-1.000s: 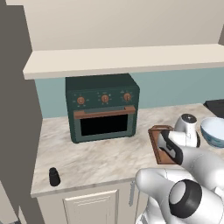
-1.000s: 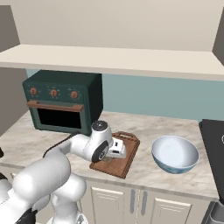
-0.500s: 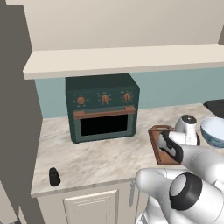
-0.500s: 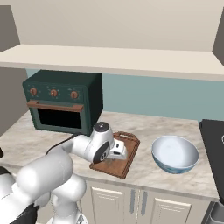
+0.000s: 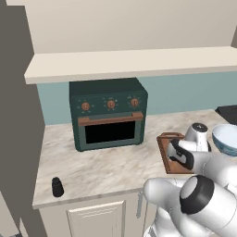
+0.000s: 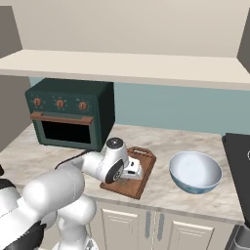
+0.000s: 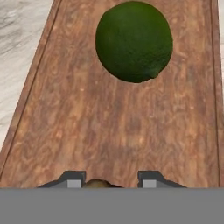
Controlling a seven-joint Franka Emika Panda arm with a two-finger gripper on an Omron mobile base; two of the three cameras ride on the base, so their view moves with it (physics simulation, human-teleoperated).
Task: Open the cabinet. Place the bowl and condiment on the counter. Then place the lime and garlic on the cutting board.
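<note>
Hardly any shift since prev: pincer (image 7: 111, 183) clenched on garlic (image 7: 98, 184) over cutting board (image 7: 65, 122), lime (image 7: 134, 40) ahead.

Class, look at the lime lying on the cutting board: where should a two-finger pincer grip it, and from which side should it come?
Grip the lime across its widest middle, coming straight down from above. It is round and lies free on the flat cutting board, whose raised rim would likely hinder a low sideways approach.
</note>
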